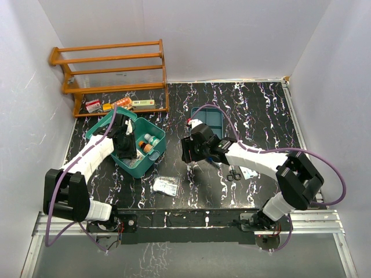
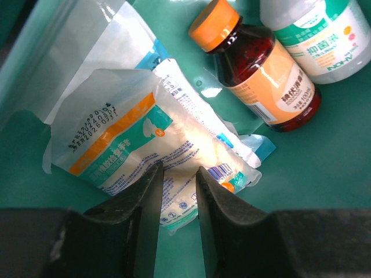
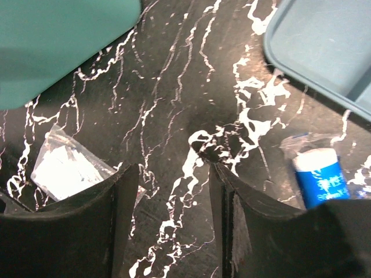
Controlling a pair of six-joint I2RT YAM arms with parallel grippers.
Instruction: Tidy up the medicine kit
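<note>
The medicine kit (image 1: pixel 155 157), a teal-green case, stands open at the left of the table. My left gripper (image 1: pixel 125 148) reaches down into it. In the left wrist view its jaws (image 2: pixel 179 171) stand narrow, just over the near end of a white pouch (image 2: pixel 133 139) with teal and orange print that lies on the kit floor (image 2: pixel 313 174). Beside the pouch lie a brown bottle with an orange cap (image 2: pixel 255 69) and a white bottle with a green label (image 2: pixel 319 35). My right gripper (image 1: pixel 188 152) (image 3: pixel 173 174) hovers open over the bare table, right of the kit, holding nothing.
A wooden slatted rack (image 1: pixel 110 75) with small boxes stands at the back left. A darker teal tray (image 1: pixel 213 119) (image 3: pixel 324 46) lies behind the right gripper. A clear bag with white contents (image 1: pixel 165 185) (image 3: pixel 64 171), a blue-labelled item (image 3: pixel 319 179) and scissors (image 1: pixel 233 174) lie on the table.
</note>
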